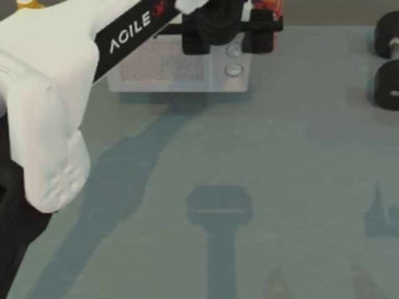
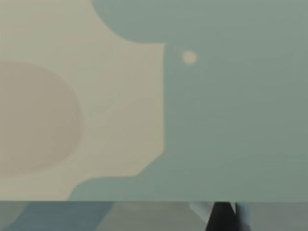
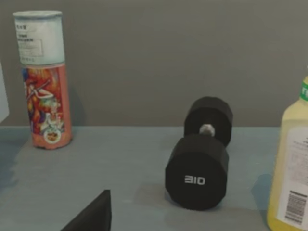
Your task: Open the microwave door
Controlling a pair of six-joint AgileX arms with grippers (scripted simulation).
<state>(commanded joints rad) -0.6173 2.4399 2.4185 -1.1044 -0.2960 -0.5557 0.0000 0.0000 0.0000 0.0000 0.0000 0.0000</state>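
The white microwave (image 1: 181, 84) stands at the table's far edge, left of centre. Its door (image 1: 163, 70) with the grey mesh window faces the front and lies flat against the oven, with two silver knobs (image 1: 234, 60) to its right. My left arm reaches over from the left. Its black gripper (image 1: 225, 38) hovers above the microwave's top front edge, over the knobs, with its fingers (image 1: 194, 41) spread wide and nothing between them. The left wrist view is filled by a pale flat surface partly in shadow. Of my right gripper only one black fingertip (image 3: 96, 214) shows, low over the table.
A black dumbbell (image 1: 389, 62) (image 3: 202, 159) lies at the far right. A red and white can (image 3: 45, 82) stands just right of the microwave, and a yellow bottle (image 3: 291, 163) is beside the dumbbell. Arm shadows fall on the grey-green table (image 1: 293, 162).
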